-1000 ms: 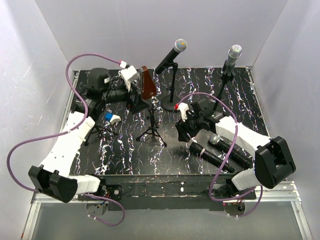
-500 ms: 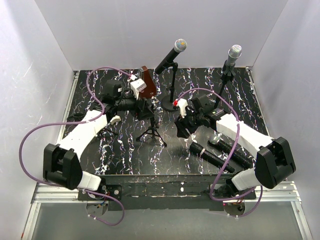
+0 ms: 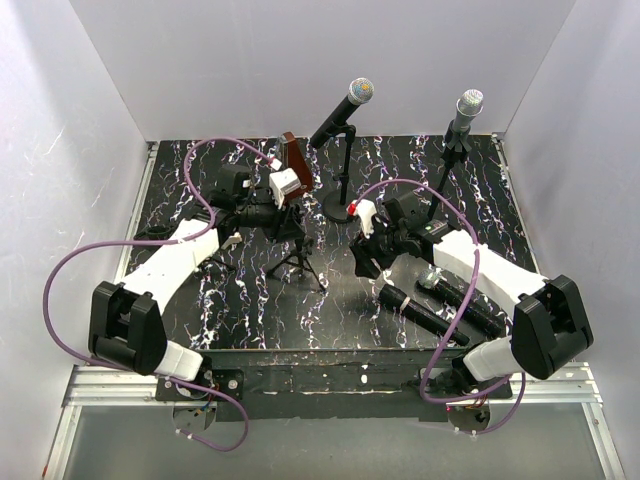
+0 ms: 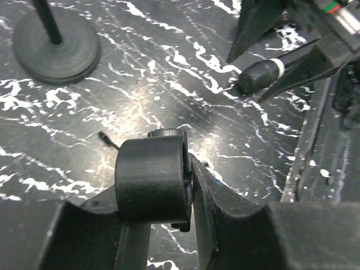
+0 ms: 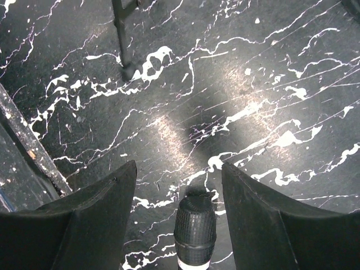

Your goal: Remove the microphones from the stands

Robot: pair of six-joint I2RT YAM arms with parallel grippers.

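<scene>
Two microphones sit in tall stands at the back, one black (image 3: 343,110) and one silver-headed (image 3: 464,115). A low black tripod stand (image 3: 300,262) is at centre with an empty ring holder (image 4: 152,180) on top. My left gripper (image 3: 292,222) (image 4: 169,169) is shut on that holder. Two black microphones (image 3: 420,312) (image 3: 462,297) lie flat at the right. My right gripper (image 3: 363,262) (image 5: 179,174) hangs open over the table, and the butt end of a lying microphone (image 5: 194,229) lies on the table below its fingers, untouched.
A brown block (image 3: 292,165) stands behind the tripod. The round base (image 4: 56,40) of the black microphone's stand lies just beyond my left gripper. One tripod leg (image 5: 124,39) reaches toward my right gripper. Purple cables loop over both arms.
My left arm came down at the tripod stand and closed on its ring holder. The right arm has barely moved and stays open.
</scene>
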